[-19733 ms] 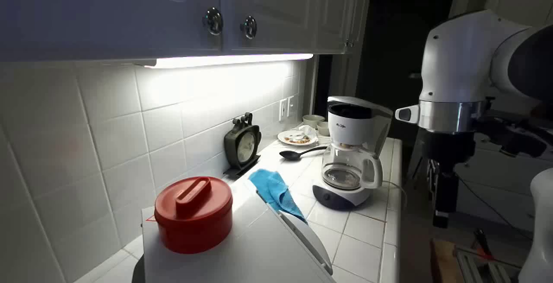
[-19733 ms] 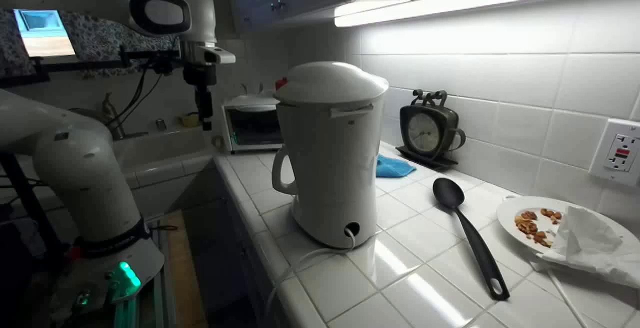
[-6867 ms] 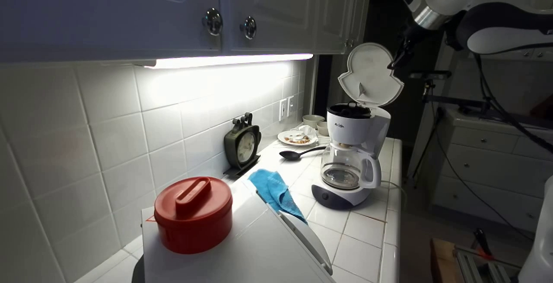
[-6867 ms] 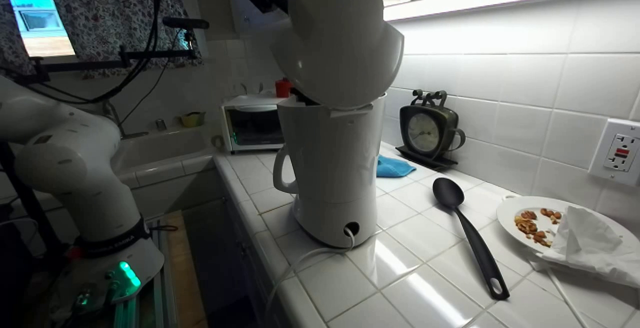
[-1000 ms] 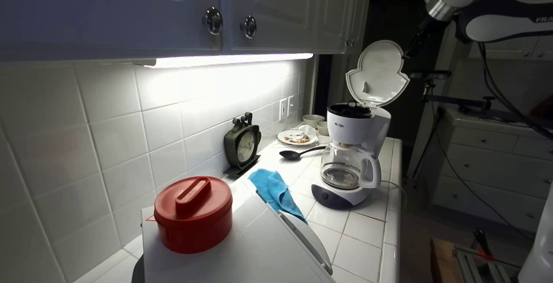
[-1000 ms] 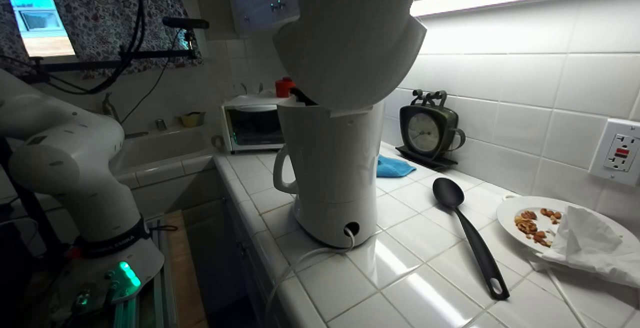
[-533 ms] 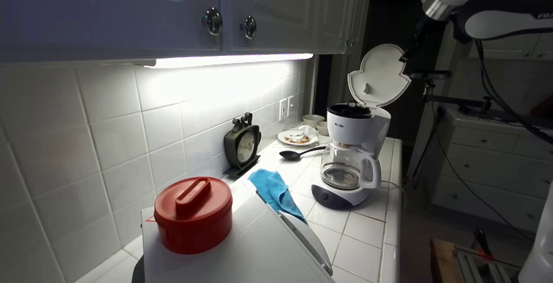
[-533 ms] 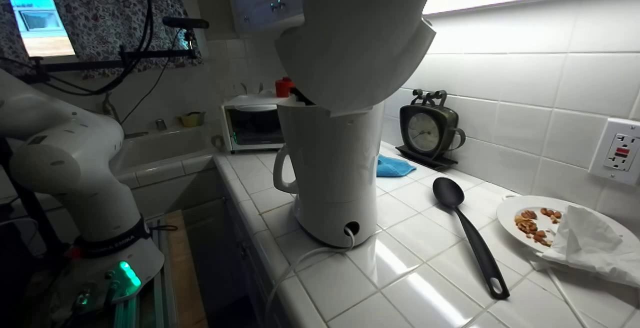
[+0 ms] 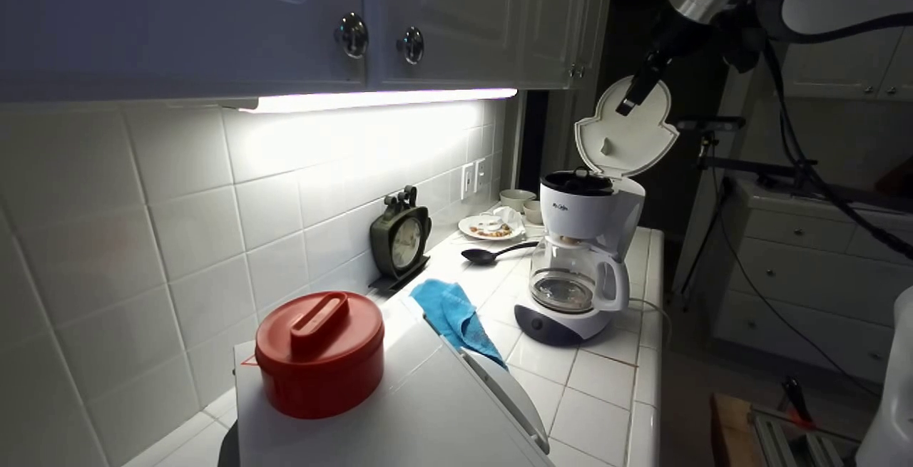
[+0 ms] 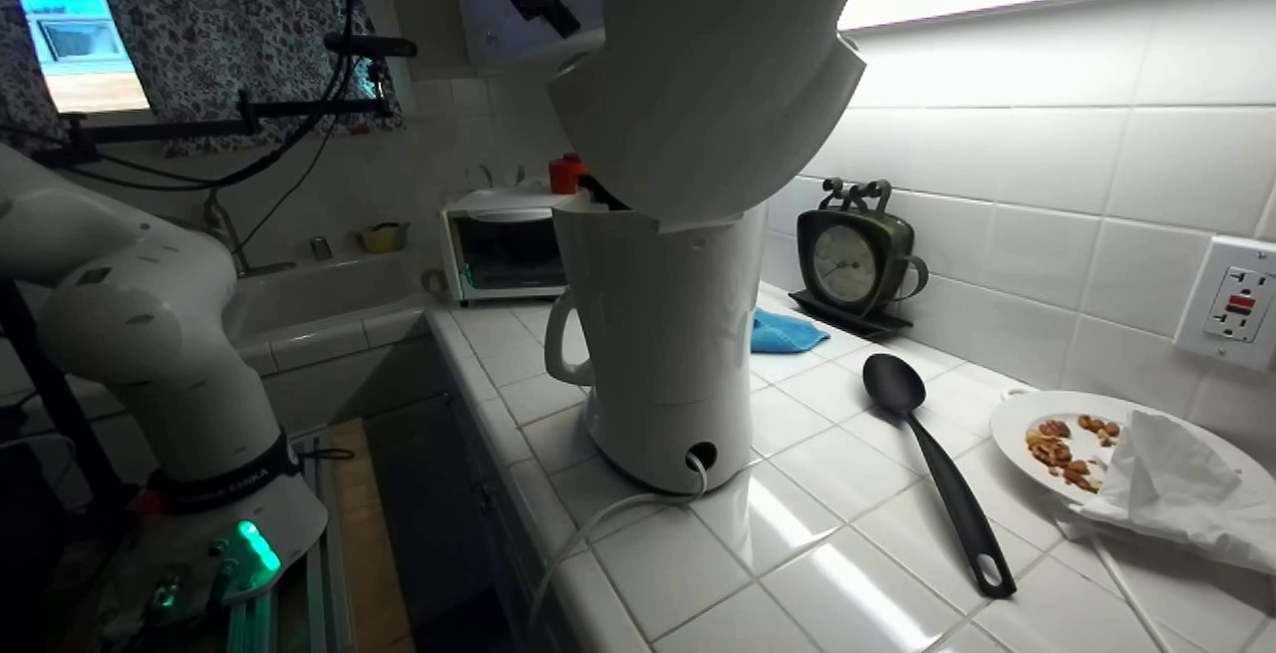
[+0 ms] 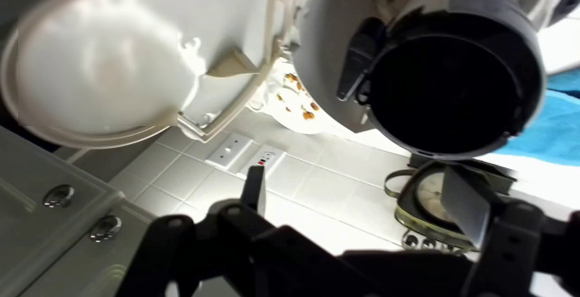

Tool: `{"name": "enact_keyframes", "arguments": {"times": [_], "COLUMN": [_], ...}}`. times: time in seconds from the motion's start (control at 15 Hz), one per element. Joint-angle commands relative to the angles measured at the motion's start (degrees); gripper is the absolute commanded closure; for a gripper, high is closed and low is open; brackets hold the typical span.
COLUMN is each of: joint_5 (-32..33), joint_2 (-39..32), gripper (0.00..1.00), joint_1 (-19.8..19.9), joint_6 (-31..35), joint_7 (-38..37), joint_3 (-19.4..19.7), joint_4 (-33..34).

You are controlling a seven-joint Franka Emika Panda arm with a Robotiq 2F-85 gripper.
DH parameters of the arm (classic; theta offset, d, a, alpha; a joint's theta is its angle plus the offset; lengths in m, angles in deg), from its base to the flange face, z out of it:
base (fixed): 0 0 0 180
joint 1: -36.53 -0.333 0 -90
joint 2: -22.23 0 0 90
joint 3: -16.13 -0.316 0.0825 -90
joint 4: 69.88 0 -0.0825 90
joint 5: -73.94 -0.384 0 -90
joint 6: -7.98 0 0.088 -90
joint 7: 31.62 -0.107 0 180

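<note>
As the lid [image 9: 626,133] stands raised, opening the coffee maker [image 10: 670,334] seems done with nothing left, the empty pincer [image 11: 355,192] spread apart

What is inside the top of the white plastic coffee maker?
A round black basket sits in the coffee maker; its bottom is too dark to see, and it covers whatever lies directly beneath.

Lit tube [image 9: 385,100] under cabinets [image 9: 200,25]; tiled wall [image 10: 997,160]; patterned curtain [image 10: 224,40] beside bright window [image 10: 72,30].

A red canister [image 9: 319,356] stood atop a toaster oven [image 10: 508,246]; a black spoon [image 10: 940,464] lay near a plate [image 10: 1015,421] of nuts [image 10: 1049,448].
</note>
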Motion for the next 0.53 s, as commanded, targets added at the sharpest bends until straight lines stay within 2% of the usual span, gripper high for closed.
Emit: {"name": "enact_keyframes", "arguments": {"times": [0.0,0.47], "joint_5": [-8.5,-24.0], "joint_2": [0.5,1.1], "gripper": [0.00,0.00], "joint_1": [-2.1,-3.8], "joint_6": [1.5,3.4], "joint_7": [-0.8,1.9], "joint_3": [0.5,4.1], "joint_4": [-2.0,-8.1]}}
